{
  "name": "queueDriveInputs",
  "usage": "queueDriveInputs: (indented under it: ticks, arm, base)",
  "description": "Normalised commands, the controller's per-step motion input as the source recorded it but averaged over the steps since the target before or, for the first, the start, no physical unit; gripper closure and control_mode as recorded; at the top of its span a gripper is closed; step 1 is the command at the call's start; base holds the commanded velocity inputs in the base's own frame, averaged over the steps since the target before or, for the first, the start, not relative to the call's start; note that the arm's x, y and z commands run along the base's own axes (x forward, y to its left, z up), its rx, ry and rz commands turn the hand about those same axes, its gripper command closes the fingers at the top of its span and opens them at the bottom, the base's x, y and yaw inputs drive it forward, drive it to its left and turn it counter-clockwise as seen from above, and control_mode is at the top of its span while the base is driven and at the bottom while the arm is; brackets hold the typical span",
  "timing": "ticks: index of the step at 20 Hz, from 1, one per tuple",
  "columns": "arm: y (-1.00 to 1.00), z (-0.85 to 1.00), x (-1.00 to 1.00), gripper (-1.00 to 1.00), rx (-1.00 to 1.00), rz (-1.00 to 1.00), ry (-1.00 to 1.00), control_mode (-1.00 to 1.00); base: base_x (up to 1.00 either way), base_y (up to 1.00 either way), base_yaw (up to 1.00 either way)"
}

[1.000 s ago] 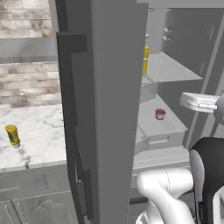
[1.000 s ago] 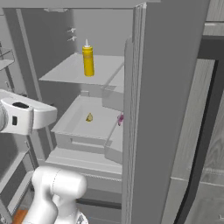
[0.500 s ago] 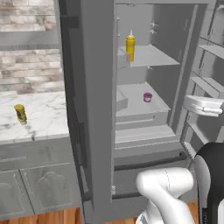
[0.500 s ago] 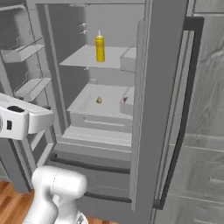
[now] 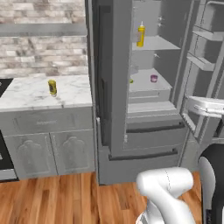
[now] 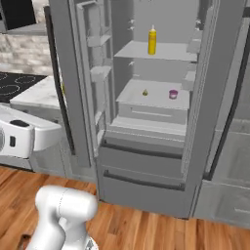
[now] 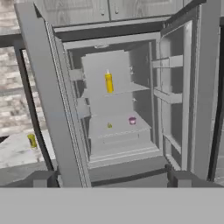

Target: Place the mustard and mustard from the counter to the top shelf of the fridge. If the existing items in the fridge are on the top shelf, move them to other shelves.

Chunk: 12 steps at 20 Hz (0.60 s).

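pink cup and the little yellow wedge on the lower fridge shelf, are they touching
Apart. The right base view shows the pink cup and the yellow wedge with a plain stretch of bare grey shelf between them.

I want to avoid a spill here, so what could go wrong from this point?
The short mustard bottle stands near the counter's front edge, so a clumsy reach might knock it off. The open fridge door stands between counter and shelves, so the arm might clip it. On the top shelf, placing it close to the tall mustard bottle could topple that one.
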Motion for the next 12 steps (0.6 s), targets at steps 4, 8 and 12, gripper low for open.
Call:
queueDriveInputs:
  ticks: [4, 8, 12]
  arm:
    - [0.0, 0.0, 0.0, -1.0, 0.0, 0.0, 0.0, 1.0]
    - [0.0, 0.0, 0.0, -1.0, 0.0, 0.0, 0.0, 1.0]
    - [0.0, 0.0, 0.0, -1.0, 0.0, 0.0, 0.0, 1.0]
  base:
    - [-0.45, 1.0, 0.27]
    - [0.01, 1.0, 0.23]
    - [0.71, 0.95, 0.06]
